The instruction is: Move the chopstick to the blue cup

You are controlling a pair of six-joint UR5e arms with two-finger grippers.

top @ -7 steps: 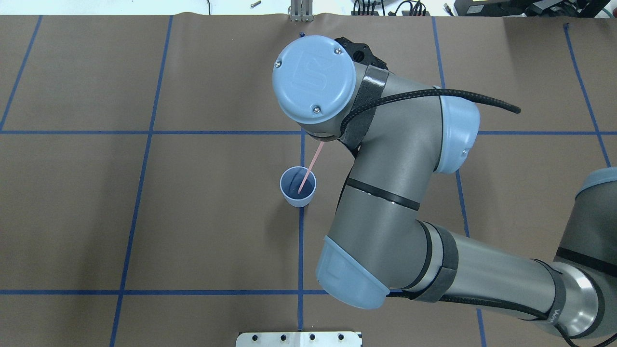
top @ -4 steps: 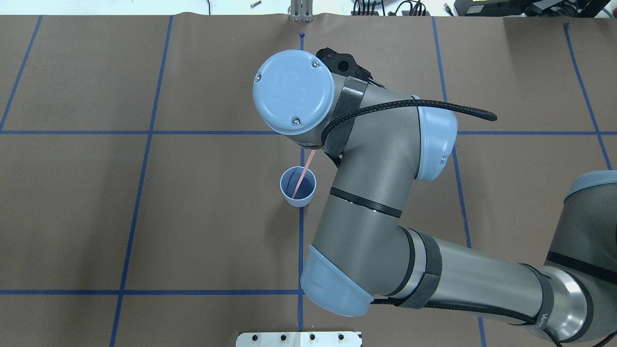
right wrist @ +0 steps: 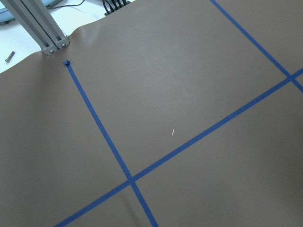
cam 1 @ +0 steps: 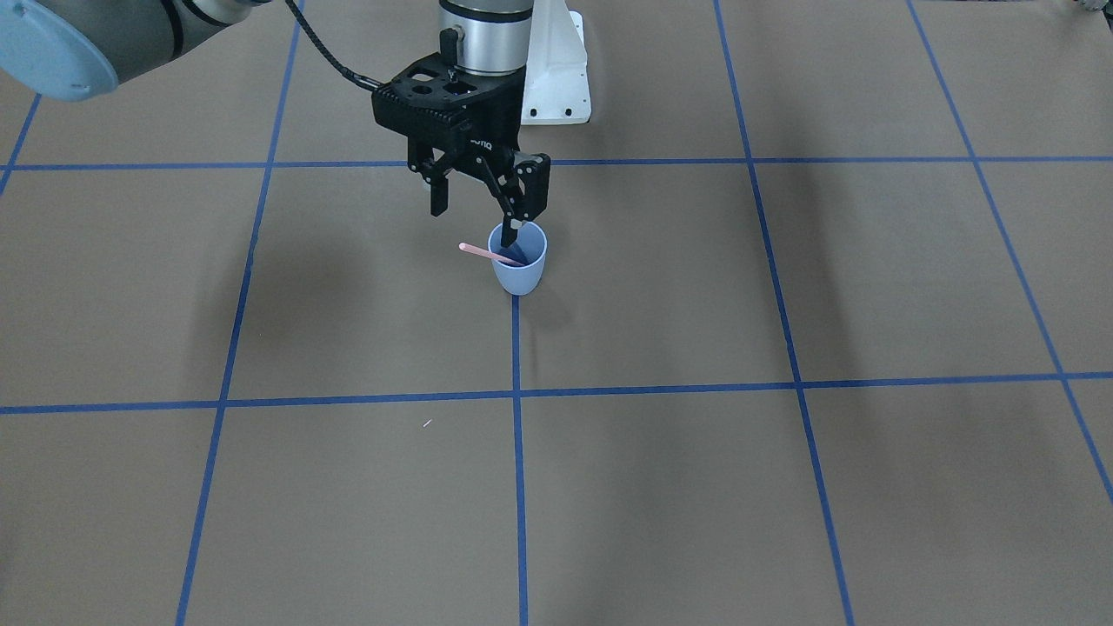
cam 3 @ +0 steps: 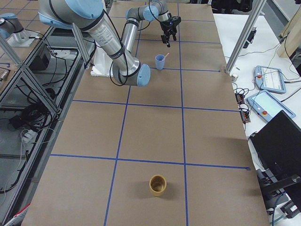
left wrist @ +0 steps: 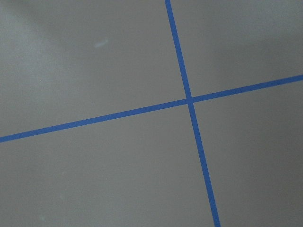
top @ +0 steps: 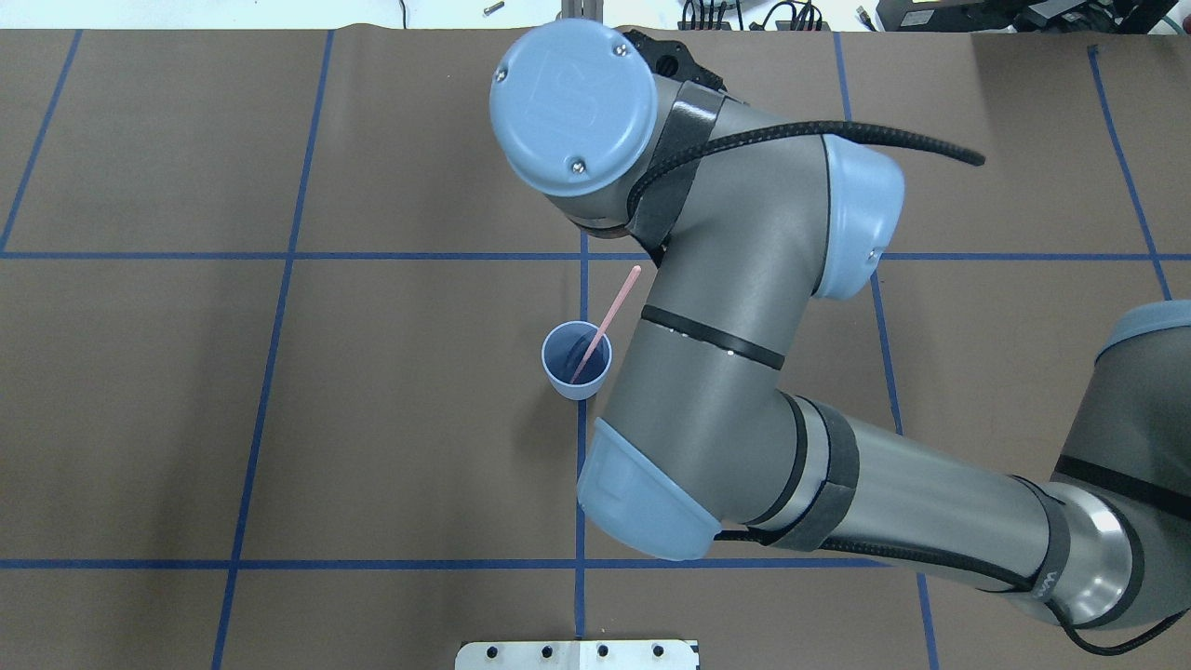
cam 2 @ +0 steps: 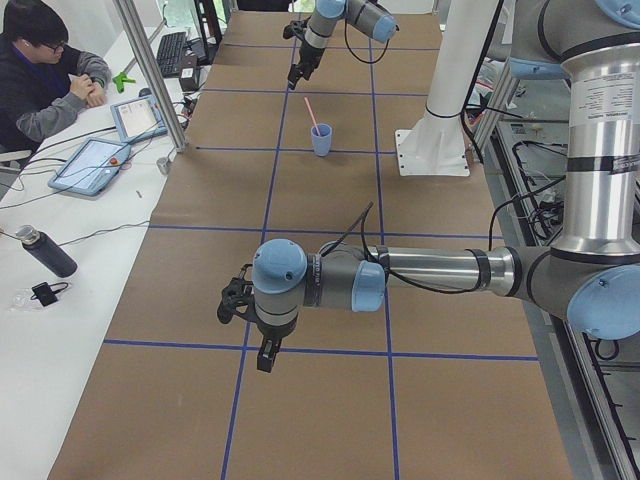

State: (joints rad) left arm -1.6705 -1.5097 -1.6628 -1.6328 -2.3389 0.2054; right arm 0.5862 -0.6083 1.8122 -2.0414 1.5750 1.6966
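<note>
Chopstick (top: 607,321): a thin, straight, pale pink stick, the same width from end to end. Its lower end sits inside the blue cup (cam 1: 519,276). It leans on the rim, and its upper end juts out and up toward the robot's right.
Blue cup: small, light blue and narrower at the base. It stands upright on a blue tape line near the middle of the table (cam 1: 783,487).
Right gripper (cam 1: 476,222): hangs well above the cup and farther from the robot's base, with its fingers (cam 1: 437,198) spread wide. Nothing is between them, and the chopstick is free of both. One fingertip overlaps the cup's far rim in the front-facing view; they do not touch.
Left gripper (cam 2: 264,355): hangs over bare table well away from the cup. It shows only in the exterior left view, so how far open it is cannot be told.
Tan cup (cam 3: 158,184): stands upright at the table's other end, far from the blue cup.
</note>
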